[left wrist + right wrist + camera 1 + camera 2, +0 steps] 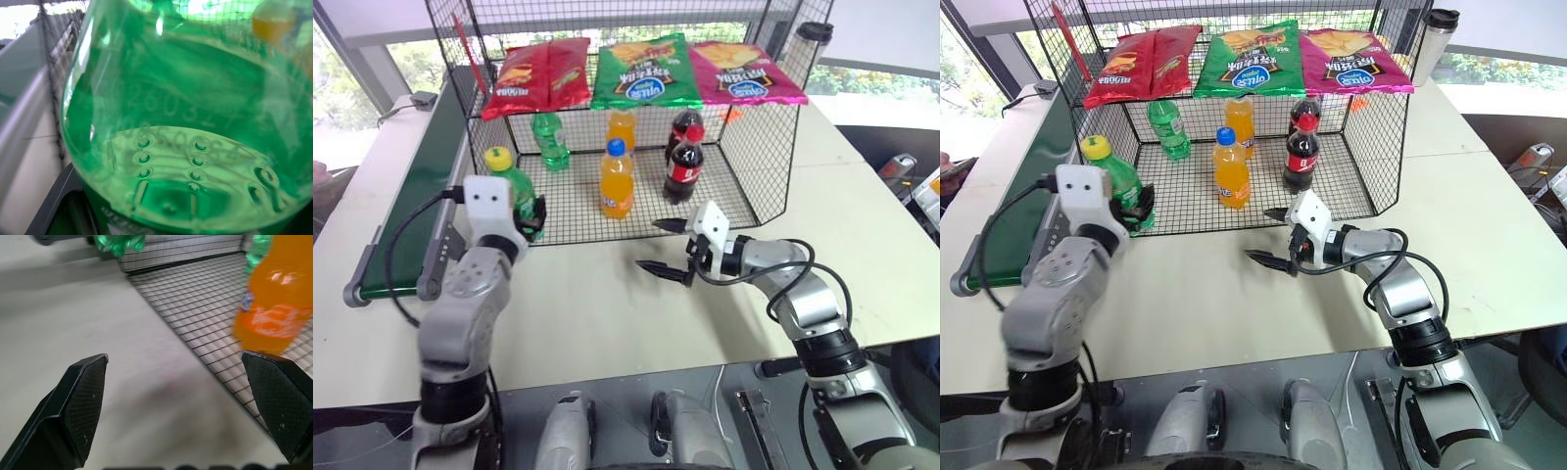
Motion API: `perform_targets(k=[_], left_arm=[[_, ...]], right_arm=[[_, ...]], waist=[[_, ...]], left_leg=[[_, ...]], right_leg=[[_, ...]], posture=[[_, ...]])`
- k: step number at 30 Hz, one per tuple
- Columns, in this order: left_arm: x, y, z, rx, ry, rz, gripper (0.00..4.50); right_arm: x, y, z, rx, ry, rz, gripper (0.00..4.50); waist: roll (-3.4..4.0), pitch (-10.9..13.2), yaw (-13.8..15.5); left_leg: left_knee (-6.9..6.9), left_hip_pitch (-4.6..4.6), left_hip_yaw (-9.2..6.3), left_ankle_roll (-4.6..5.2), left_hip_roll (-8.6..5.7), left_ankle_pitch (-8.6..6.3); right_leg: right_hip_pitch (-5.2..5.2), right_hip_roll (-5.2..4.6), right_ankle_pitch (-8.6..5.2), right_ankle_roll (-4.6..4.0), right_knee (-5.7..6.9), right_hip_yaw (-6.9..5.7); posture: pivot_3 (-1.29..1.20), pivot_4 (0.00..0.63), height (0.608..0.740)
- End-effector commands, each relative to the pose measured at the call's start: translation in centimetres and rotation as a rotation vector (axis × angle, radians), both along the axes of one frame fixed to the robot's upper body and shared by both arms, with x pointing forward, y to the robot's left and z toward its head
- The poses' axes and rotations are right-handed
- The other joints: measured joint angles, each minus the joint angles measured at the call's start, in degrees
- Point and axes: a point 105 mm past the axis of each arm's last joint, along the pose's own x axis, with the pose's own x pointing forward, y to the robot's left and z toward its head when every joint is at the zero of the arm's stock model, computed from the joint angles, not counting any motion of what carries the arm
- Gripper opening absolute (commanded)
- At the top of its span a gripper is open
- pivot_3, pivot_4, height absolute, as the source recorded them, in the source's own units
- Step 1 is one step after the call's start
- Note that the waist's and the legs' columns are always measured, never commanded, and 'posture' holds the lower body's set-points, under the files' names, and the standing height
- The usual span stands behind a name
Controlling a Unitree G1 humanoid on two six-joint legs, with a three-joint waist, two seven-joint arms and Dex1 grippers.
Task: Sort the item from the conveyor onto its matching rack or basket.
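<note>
Left edge of the head views: the conveyor (411, 211) runs as a dark-green belt from lower left up toward the frame's upper left, on the white table (607, 313).

Left of centre: the left gripper (530, 217) pinches the green bottle with the yellow cap (509, 181), holding it upright at the front left corner of the black wire cage (759, 166), right by the edge of the grid floor. In the left wrist view the bottle's clear green body sits right up against the lens.

Centre, inside the cage: a green bottle with a green cap (549, 140) stands toward the back left; an orange bottle with a blue cap (616, 179) stands in front of a second orange bottle (622, 127); two cola bottles (683, 162) stand to the right. Four snack bags (646, 70) hang across the upper rail.

Right of centre: the right gripper (668, 247) hovers over bare table just in front of the cage, fingers (83, 396) spread wide, nothing between them.
</note>
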Motion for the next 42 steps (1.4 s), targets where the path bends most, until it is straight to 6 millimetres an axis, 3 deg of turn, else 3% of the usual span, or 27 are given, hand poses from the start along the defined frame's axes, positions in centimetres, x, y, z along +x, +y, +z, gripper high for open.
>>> perform_targets(k=[1,9,18,19,20,24,29,32,42], left_arm=[[1.6,-0.9,2.7,0.006,-0.145,0.018,2.91],[4.9,-1.3,1.5,-0.036,-0.139,0.042,2.91],[6.4,-1.6,-0.9,-0.057,-0.1,0.05,2.91],[6.4,-1.6,-0.9,-0.059,-0.103,0.05,3.95],[6.3,-1.6,-0.9,-0.061,-0.106,0.048,4.41],[6.1,-1.6,-0.9,-0.06,-0.112,0.042,4.47],[4.8,-1.8,0.1,-0.031,-0.129,0.014,4.47],[3.1,-1.7,0.7,0.081,-0.152,-0.002,4.47],[-2.8,-1.3,0.9,0.197,-0.106,-0.072,4.47]], right_arm=[[0.3,0.1,1.2,0.007,-0.054,-0.003,4.5],[-0.1,0.4,1.2,0.011,-0.049,0.011,4.5],[-0.2,0.5,1.2,0.012,-0.045,0.022,4.5],[-0.3,0.5,1.2,0.011,-0.044,0.023,4.5],[-0.3,0.6,1.2,0.011,-0.044,0.024,4.5],[-0.3,0.6,1.1,0.012,-0.04,0.028,4.5],[-0.5,0.6,1.1,0.013,-0.035,0.034,4.5],[-0.6,0.7,1.0,0.014,-0.033,0.039,4.5],[-0.8,0.9,0.7,0.023,-0.027,0.05,4.5]], waist=[[0.0,0.0,-0.1],[0.0,0.0,-0.2],[0.0,0.0,-0.1],[0.0,0.0,-0.2],[0.0,0.0,-0.2],[0.0,0.0,-0.2],[0.0,0.0,-0.3],[0.0,0.0,-0.3],[0.02,0.0,-0.3]], left_leg=[[0.0,0.0,0.01,0.0,0.0,0.0],[-0.02,-0.02,0.04,0.0,0.02,0.0],[-0.01,-0.05,0.04,0.0,0.02,0.0],[-0.01,-0.05,0.04,0.0,0.02,0.0],[-0.01,-0.05,0.04,0.0,0.02,0.0],[-0.01,-0.03,0.05,0.0,0.02,0.0],[-0.01,-0.03,0.04,0.0,0.03,0.0],[-0.01,-0.02,0.04,0.0,0.03,0.0],[-0.01,-0.01,0.01,-0.01,0.04,0.01]], right_leg=[[0.0,-0.01,0.0,0.01,0.0,0.0],[-0.07,0.01,0.01,0.02,0.04,-0.03],[-0.07,-0.01,0.01,0.03,0.03,-0.05],[-0.07,-0.01,0.01,0.04,0.03,-0.05],[-0.07,-0.01,0.02,0.04,0.03,-0.05],[-0.06,-0.01,0.02,0.05,0.04,-0.05],[-0.06,-0.01,0.02,0.05,0.05,-0.05],[-0.07,-0.01,0.02,0.05,0.06,-0.05],[-0.06,-0.02,0.02,0.04,0.08,-0.04]], posture=[[0.0,0.15,0.74],[0.0,0.15,0.74],[0.0,0.15,0.74],[0.0,0.15,0.74],[0.0,0.15,0.74],[0.0,0.15,0.74],[0.0,0.15,0.74],[0.0,0.15,0.74],[0.0,0.15,0.74]])
